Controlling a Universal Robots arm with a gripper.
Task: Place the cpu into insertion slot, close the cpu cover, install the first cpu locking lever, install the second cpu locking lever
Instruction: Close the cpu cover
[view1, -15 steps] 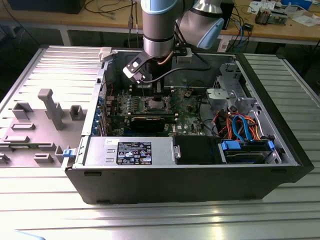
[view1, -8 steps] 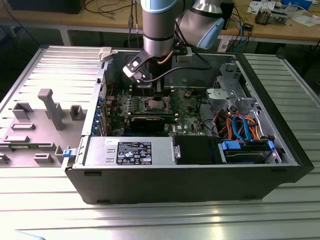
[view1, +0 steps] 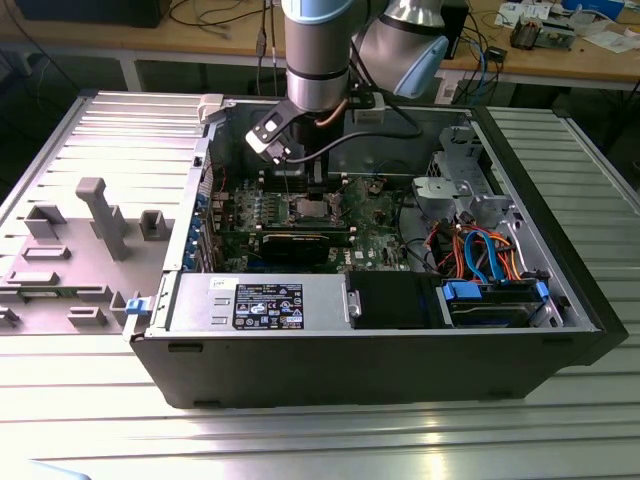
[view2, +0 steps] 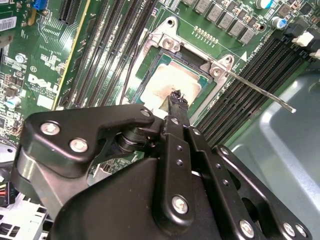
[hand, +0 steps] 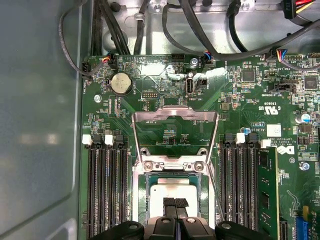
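Observation:
The cpu (hand: 167, 191) (view2: 167, 80), a small square with a silver-grey top, lies flat in the insertion slot (hand: 138, 186) (view2: 165, 42) (view1: 310, 208) on the green motherboard. The cpu cover (hand: 172, 116), a thin silvery frame, is swung back open and stands tilted up beyond the slot. A thin locking lever (view2: 260, 90) (hand: 214, 186) stands unlatched beside the slot. My gripper (hand: 175, 203) (view2: 178, 99) (view1: 298, 168) hangs directly over the cpu. It is shut, with its tips at or just above the chip's top and nothing between them.
Long black memory slots (hand: 106, 190) flank the socket, and one memory stick (hand: 266, 190) stands upright. Black cables (hand: 200, 30) run across beyond the board. The case wall (hand: 40, 125) is close by. A power supply (view1: 268, 302) and drive bay (view1: 495, 298) line the case's near side.

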